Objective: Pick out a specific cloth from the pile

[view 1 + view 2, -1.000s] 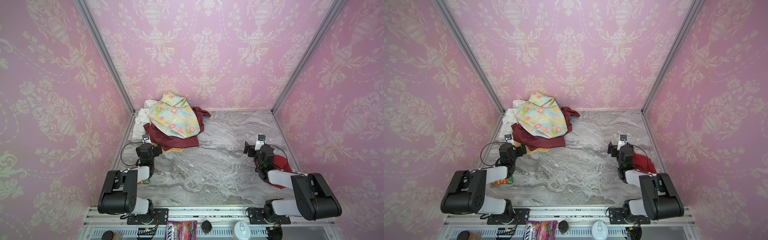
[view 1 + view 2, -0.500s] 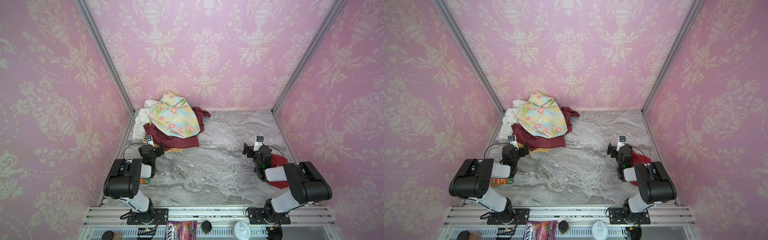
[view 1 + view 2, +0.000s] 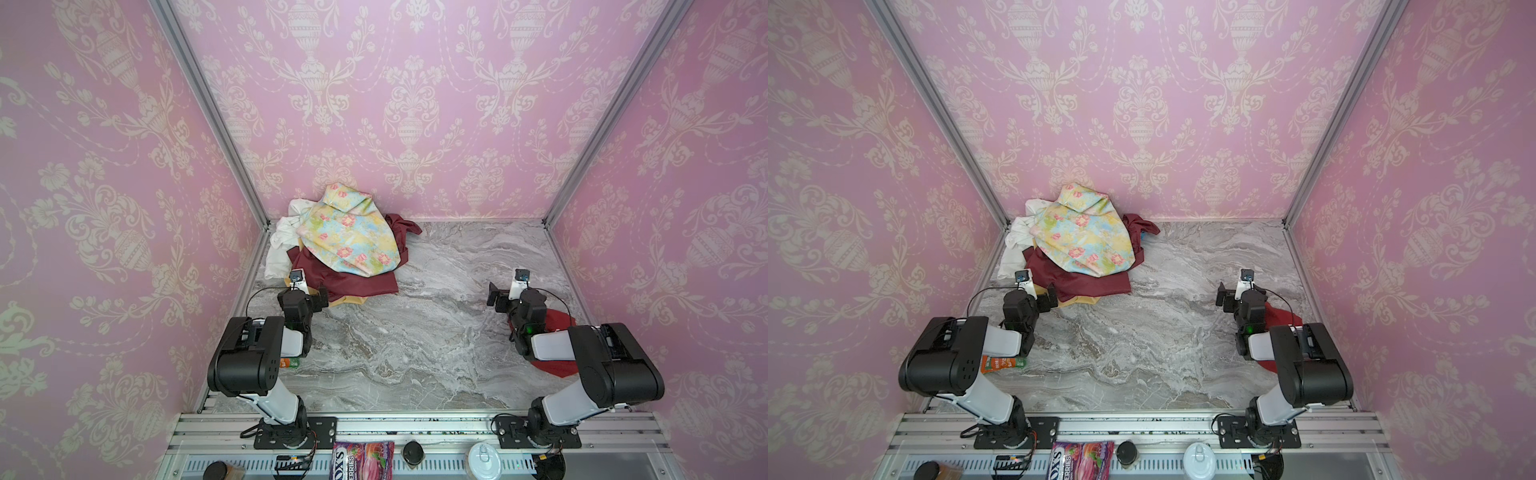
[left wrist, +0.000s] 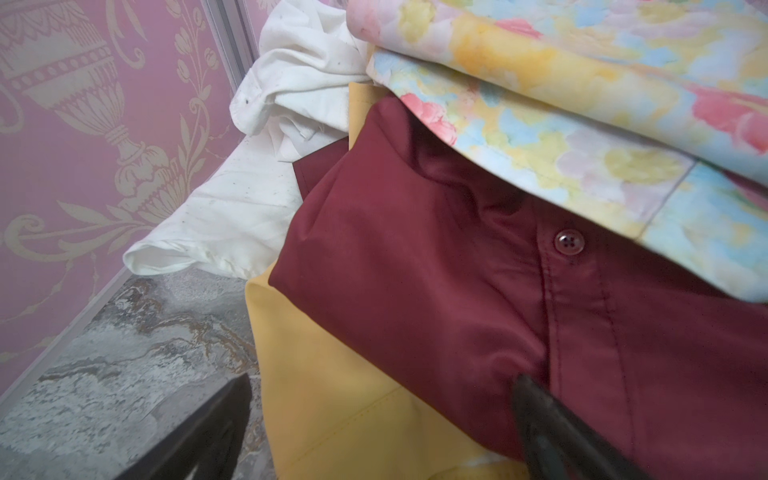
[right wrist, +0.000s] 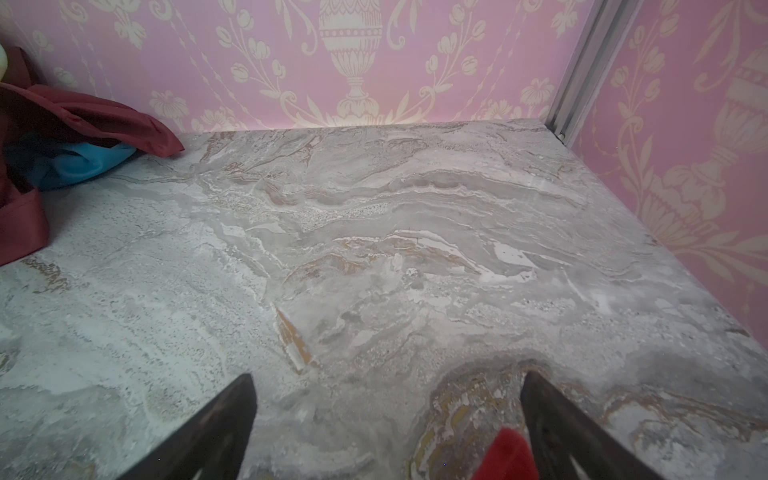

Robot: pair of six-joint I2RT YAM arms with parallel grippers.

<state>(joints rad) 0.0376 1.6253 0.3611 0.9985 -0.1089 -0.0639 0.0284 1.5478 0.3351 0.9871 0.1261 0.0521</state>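
Right wrist view shows the right pincer (image 5: 388, 376) with its two dark fingers spread wide over bare grey marble tabletop (image 5: 374, 232), nothing between them. A small fold of the red cloth (image 5: 505, 455) shows just beside the inner side of one finger, at the frame edge. In both top views the red cloth (image 3: 561, 324) lies flat on the right side of the tabletop, mostly covered by the right arm and well apart from the pile (image 3: 353, 282), which sits in the far left corner against the walls. The pile is topped by a pastel floral cloth (image 3: 351, 237). Below it lie a maroon shirt (image 4: 457, 291) with a visible button, a white cloth (image 4: 249, 208) towards the wall and a mustard yellow cloth (image 4: 324, 395) at the bottom. A blue cloth (image 5: 79, 162) peeks out from under a maroon fold on the pile's far side. The left pincer (image 4: 382, 378) stands at the near edge of the pile with its fingers apart, one over the maroon shirt and the other over the tabletop. Whether it touches the fabric cannot be told. An orange snack packet (image 3: 1000, 363) lies under the left arm.
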